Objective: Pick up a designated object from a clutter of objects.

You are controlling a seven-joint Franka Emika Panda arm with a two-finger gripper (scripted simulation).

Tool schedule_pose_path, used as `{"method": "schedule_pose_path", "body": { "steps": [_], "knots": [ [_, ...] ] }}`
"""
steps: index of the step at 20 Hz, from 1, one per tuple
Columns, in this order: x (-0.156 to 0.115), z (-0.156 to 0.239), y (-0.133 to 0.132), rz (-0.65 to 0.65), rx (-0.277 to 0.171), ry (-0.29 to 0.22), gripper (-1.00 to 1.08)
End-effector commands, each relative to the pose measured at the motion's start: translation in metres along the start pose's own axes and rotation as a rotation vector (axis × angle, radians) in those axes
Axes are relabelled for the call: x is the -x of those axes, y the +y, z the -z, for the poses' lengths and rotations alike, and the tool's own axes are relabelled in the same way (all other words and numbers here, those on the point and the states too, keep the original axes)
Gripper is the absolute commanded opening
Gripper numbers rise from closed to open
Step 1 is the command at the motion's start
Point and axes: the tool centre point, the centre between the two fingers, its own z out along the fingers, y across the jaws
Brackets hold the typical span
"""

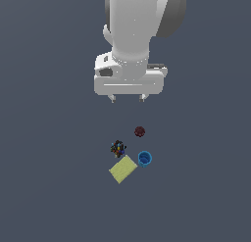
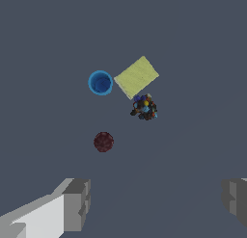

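The speckled cluster [image 1: 117,148] [image 2: 144,107] sits on the desk [image 1: 49,187], a roundish lump with no clear long axis, touching one yellow-green square block [image 1: 123,169] [image 2: 137,77]. One blue cup [image 1: 144,158] [image 2: 101,82] and one maroon ball [image 1: 139,132] [image 2: 103,142] lie near. The hand [image 1: 127,97] [image 2: 157,203] hangs above, spread wide, holding nothing.

Four items on the surface [image 1: 49,187], all apart from the gripper [image 1: 127,97] hanging above. Ball [image 1: 139,132] nearest it; cluster [image 1: 117,148] farther out, touching the square block [image 1: 123,169]. Cup [image 1: 144,158] just beside the block, beyond the ball.
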Motion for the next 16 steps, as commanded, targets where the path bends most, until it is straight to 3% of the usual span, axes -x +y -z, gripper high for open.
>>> {"method": "schedule_pose_path", "body": {
  "steps": [1,16],
  "knots": [
    [0.0,0.0,0.0,0.0,0.0,0.0,1.0],
    [-0.0048,0.002,-0.0007,0.041,0.009,0.0,1.0]
  ]
}}
